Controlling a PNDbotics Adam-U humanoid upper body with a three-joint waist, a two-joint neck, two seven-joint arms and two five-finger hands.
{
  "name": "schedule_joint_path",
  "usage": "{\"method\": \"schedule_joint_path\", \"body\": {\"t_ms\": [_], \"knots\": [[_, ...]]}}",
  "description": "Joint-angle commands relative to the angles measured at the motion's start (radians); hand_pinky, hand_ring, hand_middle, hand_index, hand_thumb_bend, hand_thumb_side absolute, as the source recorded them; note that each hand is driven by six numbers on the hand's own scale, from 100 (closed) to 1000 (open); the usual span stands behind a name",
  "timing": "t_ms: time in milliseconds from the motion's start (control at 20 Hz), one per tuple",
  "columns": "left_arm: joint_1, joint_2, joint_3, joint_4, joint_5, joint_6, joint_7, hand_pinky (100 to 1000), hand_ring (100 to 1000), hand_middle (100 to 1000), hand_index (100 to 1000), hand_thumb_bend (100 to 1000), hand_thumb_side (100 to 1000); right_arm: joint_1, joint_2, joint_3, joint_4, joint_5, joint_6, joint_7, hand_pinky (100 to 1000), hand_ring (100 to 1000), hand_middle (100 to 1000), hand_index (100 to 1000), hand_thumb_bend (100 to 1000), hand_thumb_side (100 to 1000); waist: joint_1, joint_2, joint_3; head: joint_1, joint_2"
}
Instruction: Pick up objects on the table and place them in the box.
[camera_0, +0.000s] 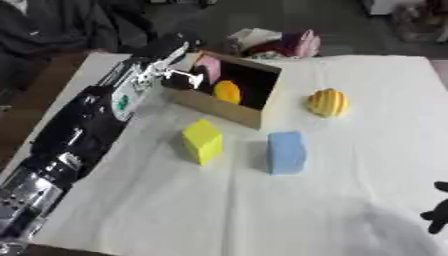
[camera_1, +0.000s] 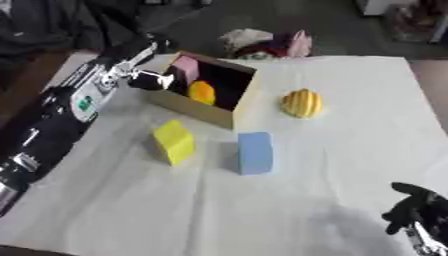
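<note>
The left hand (camera_0: 179, 75) hovers at the cardboard box's (camera_0: 229, 111) nine-o'clock rim, finger state unclear, likely releasing; yellow block (camera_0: 202, 141), blue block (camera_0: 286, 152) and ridged yellow object (camera_0: 328, 103) wait outside. The right hand (camera_1: 416, 214) rests open at five o'clock.

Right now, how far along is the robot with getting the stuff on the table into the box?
Partly done. The box already holds a pink object and an orange one. The left hand is at the box's opening; I can't tell what it holds. Still on the cloth: yellow block, blue block, yellow ridged object. The right hand idles at the lower right.
</note>
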Motion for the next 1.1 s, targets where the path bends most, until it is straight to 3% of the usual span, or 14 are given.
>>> {"method": "schedule_joint_path", "body": {"t_ms": [50, 150, 300, 450, 500, 600, 800, 1100], "knots": [[-0.003, 0.057, 0.016, -0.084, 0.053, -0.019, -0.036, 843, 779, 793, 891, 100, 254, -0.009, -0.006, -0.003, -0.013, -0.005, -0.004, 0.001, 683, 459, 501, 827, 100, 437, 0.0, -0.015, 0.002, -0.006, -0.008], [0.021, 0.092, 0.008, -0.183, 0.141, -0.06, -0.072, 835, 761, 768, 873, 100, 253, -0.009, -0.007, -0.006, -0.014, -0.004, -0.005, -0.001, 683, 459, 501, 827, 100, 436, 0.003, -0.015, 0.004, -0.01, -0.008], [0.087, 0.186, -0.014, -0.404, 0.265, -0.168, -0.186, 836, 781, 783, 886, 100, 277, -0.01, -0.012, -0.009, -0.015, -0.001, -0.005, -0.005, 683, 459, 501, 827, 100, 436, 0.009, -0.013, 0.008, -0.018, -0.006], [0.165, 0.274, -0.024, -0.602, 0.289, -0.224, -0.311, 838, 801, 802, 896, 122, 323, -0.011, -0.016, -0.011, -0.016, 0.002, -0.005, -0.007, 683, 459, 501, 828, 100, 437, 0.016, -0.012, 0.009, -0.022, -0.004], [0.19, 0.301, -0.037, -0.651, 0.276, -0.24, -0.352, 840, 821, 824, 908, 223, 396, -0.012, -0.017, -0.01, -0.016, 0.002, -0.005, -0.007, 683, 459, 501, 828, 100, 436, 0.018, -0.012, 0.009, -0.023, -0.005], [0.229, 0.333, -0.066, -0.715, 0.227, -0.271, -0.429, 840, 829, 833, 911, 298, 461, -0.014, -0.019, -0.009, -0.017, 0.003, -0.005, -0.005, 683, 459, 501, 828, 100, 435, 0.021, -0.011, 0.007, -0.024, -0.007], [0.25, 0.318, -0.118, -0.688, 0.111, -0.313, -0.52, 838, 837, 850, 921, 362, 512, -0.017, -0.018, -0.007, -0.017, 0.002, -0.006, -0.003, 683, 459, 501, 828, 100, 433, 0.02, -0.011, 0.002, -0.026, -0.013], [0.204, 0.228, -0.15, -0.502, -0.062, -0.352, -0.482, 844, 858, 874, 934, 445, 576, -0.017, -0.016, -0.006, -0.016, -0.001, -0.006, -0.001, 683, 459, 502, 828, 100, 436, 0.015, -0.01, -0.001, -0.026, -0.012]]}}
